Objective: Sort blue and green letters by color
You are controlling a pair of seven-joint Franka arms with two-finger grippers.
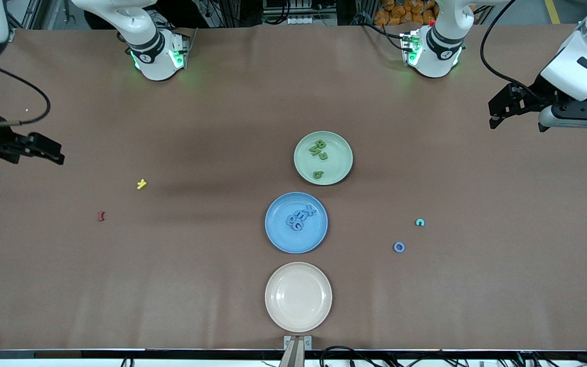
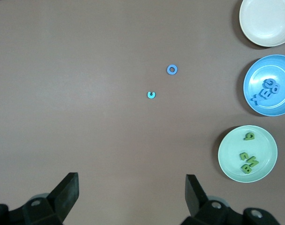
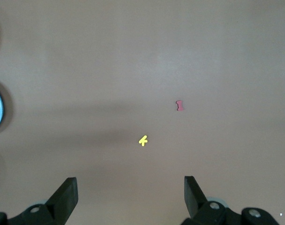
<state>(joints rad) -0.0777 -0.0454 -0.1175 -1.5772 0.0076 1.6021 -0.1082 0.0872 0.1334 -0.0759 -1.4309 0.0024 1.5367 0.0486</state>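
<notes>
Your front and left wrist views show all three plates: green plate (image 1: pixel 323 158) with four green letters (image 1: pixel 318 148), blue plate (image 1: pixel 296 222) with four blue letters (image 1: pixel 299 218), cream plate (image 1: pixel 298 296) near the table's camera-side edge. Four loose: blue ring (image 1: pixel 399 247), teal letter (image 1: pixel 420 222), yellow letter, red letter. Left gripper (image 2: pixel 132 194) and right gripper (image 3: pixel 130 197) hang wide open, empty, over opposite table ends.

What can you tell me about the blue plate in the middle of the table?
The blue plate is round, glossy and shallow with a raised rim, and looks like plastic. It sits flat on the brown table between the green plate and the cream plate, touching neither. Several periwinkle blue letters lie piled near its centre. No gripper touches it.
</notes>
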